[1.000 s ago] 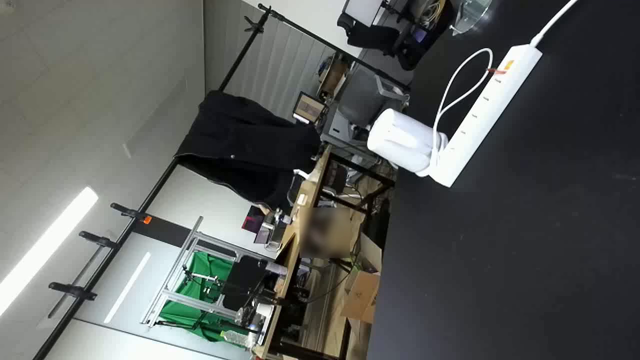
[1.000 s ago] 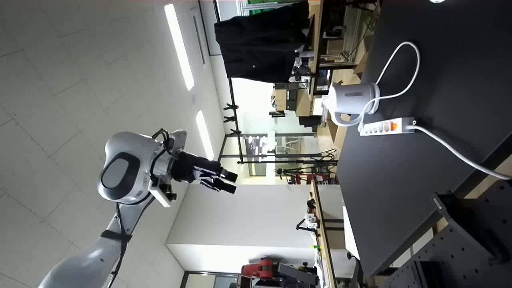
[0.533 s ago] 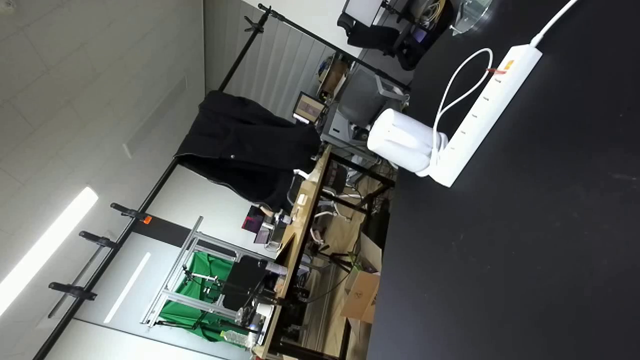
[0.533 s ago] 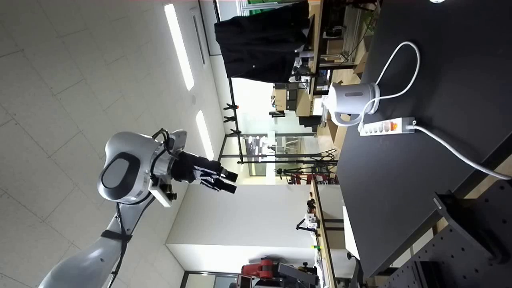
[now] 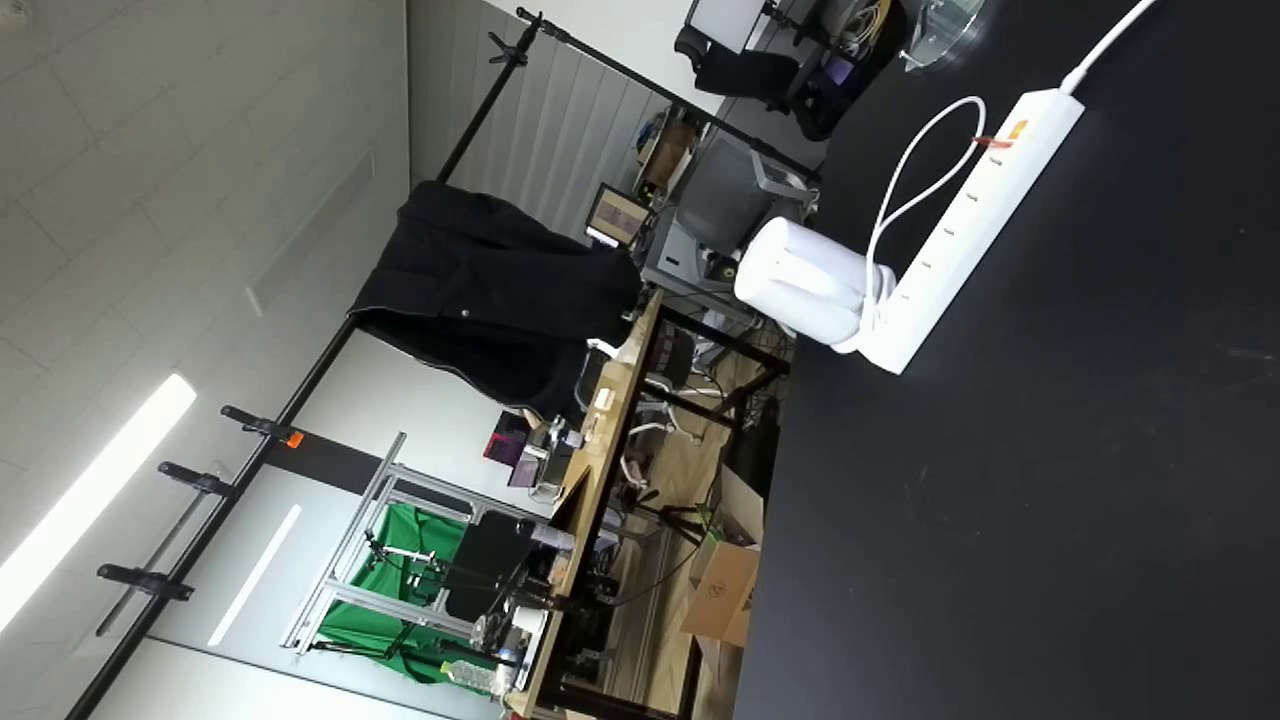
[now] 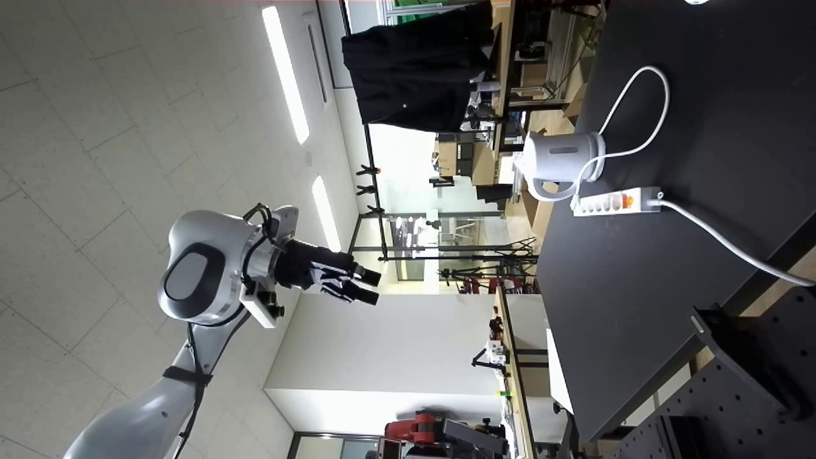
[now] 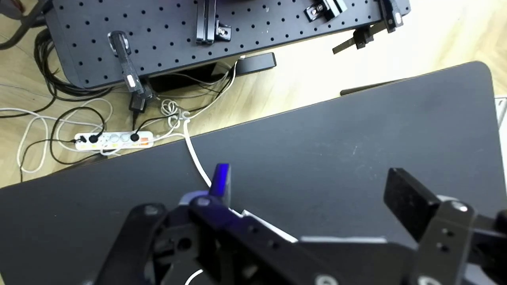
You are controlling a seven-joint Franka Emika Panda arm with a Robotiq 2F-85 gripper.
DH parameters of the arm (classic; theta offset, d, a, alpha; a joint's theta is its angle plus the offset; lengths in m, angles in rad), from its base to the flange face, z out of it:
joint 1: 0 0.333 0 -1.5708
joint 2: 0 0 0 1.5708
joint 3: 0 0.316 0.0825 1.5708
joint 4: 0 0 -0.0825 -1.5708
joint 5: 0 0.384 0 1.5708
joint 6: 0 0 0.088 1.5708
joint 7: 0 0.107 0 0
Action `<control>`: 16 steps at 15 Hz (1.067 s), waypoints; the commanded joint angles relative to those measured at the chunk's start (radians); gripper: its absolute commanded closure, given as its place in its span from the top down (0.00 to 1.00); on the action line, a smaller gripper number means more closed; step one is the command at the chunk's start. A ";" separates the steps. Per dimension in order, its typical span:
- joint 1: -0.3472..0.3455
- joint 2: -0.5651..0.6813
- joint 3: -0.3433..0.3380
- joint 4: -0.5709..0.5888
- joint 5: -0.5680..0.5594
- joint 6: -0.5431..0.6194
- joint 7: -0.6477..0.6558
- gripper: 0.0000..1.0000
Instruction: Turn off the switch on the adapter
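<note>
Hanging high and spread wide, the hand holds nothing, and the strip by the kettle on the tabletop looks hard, light and apt to slide, so best poke its orange switch near one end.

The white adapter looks like smooth plastic, and the kettle has that same moulded plastic look, with a soft sheen. I'd call the table matt, its dark top marked by faint scuffs. The garment is dull black cloth, the box brown cardboard. The claw seems dark metal with smooth pads; the floor shines like polished wood.
</note>
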State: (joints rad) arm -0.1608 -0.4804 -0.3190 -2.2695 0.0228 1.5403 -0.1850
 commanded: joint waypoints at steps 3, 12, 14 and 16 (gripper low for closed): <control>-0.025 0.068 0.005 -0.034 0.040 0.242 0.002 0.79; -0.014 0.306 0.036 -0.031 0.212 0.586 0.029 0.18; -0.010 0.348 0.059 -0.035 0.233 0.662 0.042 0.05; -0.005 0.389 0.079 -0.032 0.255 0.719 0.055 0.00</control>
State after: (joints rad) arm -0.1720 -0.1449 -0.2649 -2.3223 0.2485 2.2024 -0.1756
